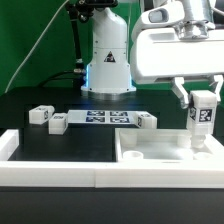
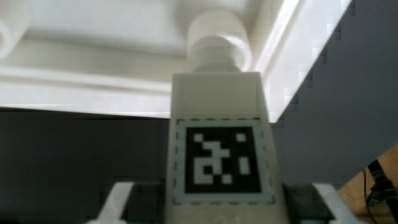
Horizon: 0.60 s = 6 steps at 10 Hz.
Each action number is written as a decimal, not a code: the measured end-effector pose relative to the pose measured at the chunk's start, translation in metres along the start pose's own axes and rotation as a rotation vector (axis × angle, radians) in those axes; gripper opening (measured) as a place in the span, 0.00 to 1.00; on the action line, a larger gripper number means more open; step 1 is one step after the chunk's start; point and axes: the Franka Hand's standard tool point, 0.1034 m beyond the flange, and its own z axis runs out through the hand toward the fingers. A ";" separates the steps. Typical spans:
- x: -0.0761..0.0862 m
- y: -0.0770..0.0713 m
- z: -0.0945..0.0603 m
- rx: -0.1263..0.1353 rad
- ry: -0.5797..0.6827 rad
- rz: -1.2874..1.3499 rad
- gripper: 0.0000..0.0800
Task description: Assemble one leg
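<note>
My gripper [image 1: 203,103] is at the exterior view's right, shut on the leg [image 1: 203,116], a small white post with a black-and-white tag. It holds the leg upright over the near right corner of the large white square tabletop [image 1: 150,152]. In the wrist view the leg [image 2: 221,130] fills the middle between my gripper's [image 2: 222,207] fingers [image 2: 121,200]. Its round peg [image 2: 221,48] points at the tabletop's corner [image 2: 107,70] and seems to touch it. Three more legs lie on the table: two [image 1: 40,114] [image 1: 57,122] at the left and one [image 1: 146,121] in the middle.
The marker board [image 1: 103,118] lies flat between the loose legs. The arm's white base [image 1: 108,62] stands behind it. A white rail [image 1: 50,172] runs along the table's front edge, with a raised end [image 1: 8,142] at the left.
</note>
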 end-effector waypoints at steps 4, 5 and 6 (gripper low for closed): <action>0.001 -0.001 0.010 -0.006 0.035 0.000 0.36; 0.001 -0.002 0.010 -0.008 0.048 -0.001 0.36; 0.002 -0.003 0.011 -0.013 0.068 -0.003 0.36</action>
